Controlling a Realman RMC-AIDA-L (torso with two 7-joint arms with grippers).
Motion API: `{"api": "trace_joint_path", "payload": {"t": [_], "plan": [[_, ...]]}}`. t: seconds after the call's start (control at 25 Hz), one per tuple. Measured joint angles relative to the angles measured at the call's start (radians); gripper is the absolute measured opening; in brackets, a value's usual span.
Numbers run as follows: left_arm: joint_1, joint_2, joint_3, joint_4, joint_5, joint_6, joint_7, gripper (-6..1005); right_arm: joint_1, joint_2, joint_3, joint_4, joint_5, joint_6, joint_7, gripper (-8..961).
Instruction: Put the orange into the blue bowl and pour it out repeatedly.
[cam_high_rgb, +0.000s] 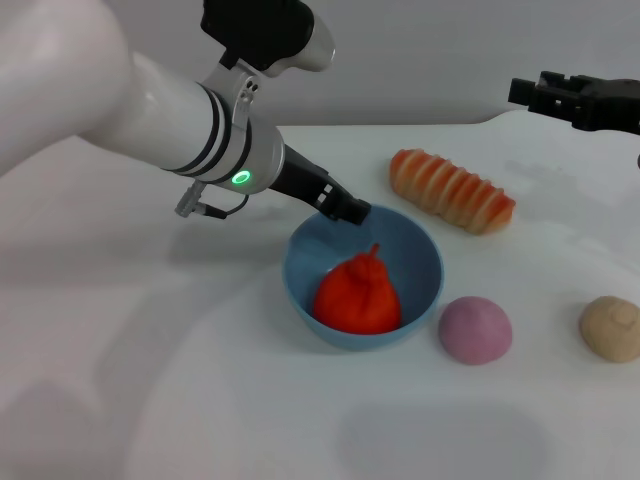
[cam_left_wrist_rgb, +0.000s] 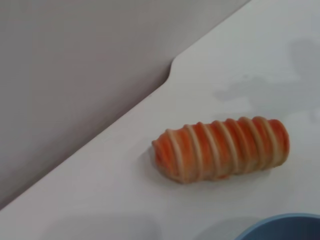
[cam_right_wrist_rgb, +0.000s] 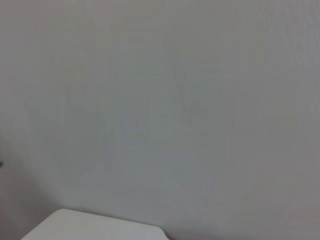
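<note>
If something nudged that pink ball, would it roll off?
Probably a little. The pink ball looks round on top but squat where it meets the table, so it may stop soon. Its matte surface suggests decent grip.

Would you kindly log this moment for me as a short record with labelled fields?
orange: bright red-orange lumpy toy fruit, resting inside the bowl, stem nub up
blue bowl: light-blue round plastic bowl, upright on the white table
left gripper: at the bowl's far rim; grip not clear
right gripper: raised at the far right, away from the work
bread loaf: striped orange-and-cream loaf, beyond the bowl
pink ball: beside the bowl, on the robot's right
tan ball: farther right
</note>
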Motion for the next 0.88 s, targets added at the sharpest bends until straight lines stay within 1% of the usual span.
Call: {"api": "trace_joint_path", "payload": {"t": [0.04,0.2,0.32,0.4,0.44,0.48,0.6,0.64,0.8,0.88], "plan": [[0.008,0.0,-0.001,0.006,0.0,-0.004,0.0,623,0.0,0.0,0.0,0.0,0.0,0.001,-0.002,562],[0.026,0.003,-0.01,0.019,0.001,-0.029,0.002,668,-0.002,-0.001,0.008,0.01,0.0,0.011,-0.007,562],[0.047,0.003,-0.015,0.058,0.011,-0.065,0.006,690,-0.002,-0.001,0.021,0.016,0.0,0.014,-0.043,563],[0.074,0.003,-0.015,0.102,0.034,-0.115,0.008,690,-0.003,0.002,0.034,0.021,0.01,0.016,-0.082,563],[0.11,0.003,-0.01,0.144,0.05,-0.193,0.009,690,-0.004,0.003,0.039,0.027,0.024,0.018,-0.106,563],[0.11,0.003,-0.01,0.144,0.05,-0.193,0.009,689,-0.005,0.003,0.044,0.039,0.049,0.022,-0.14,563],[0.184,0.0,0.01,0.191,0.048,-0.381,0.01,689,-0.012,0.003,0.059,0.102,0.156,0.043,-0.282,564],[0.211,0.0,0.031,0.197,0.045,-0.464,0.01,689,-0.015,0.003,0.063,0.132,0.2,0.053,-0.348,564],[0.335,0.002,0.177,0.177,0.044,-0.86,0.009,689,-0.021,0.004,0.065,0.249,0.327,0.087,-0.615,564],[0.392,0.0,0.235,0.155,0.042,-1.035,0.005,689,-0.021,0.004,0.065,0.32,0.409,0.104,-0.764,565]]}}
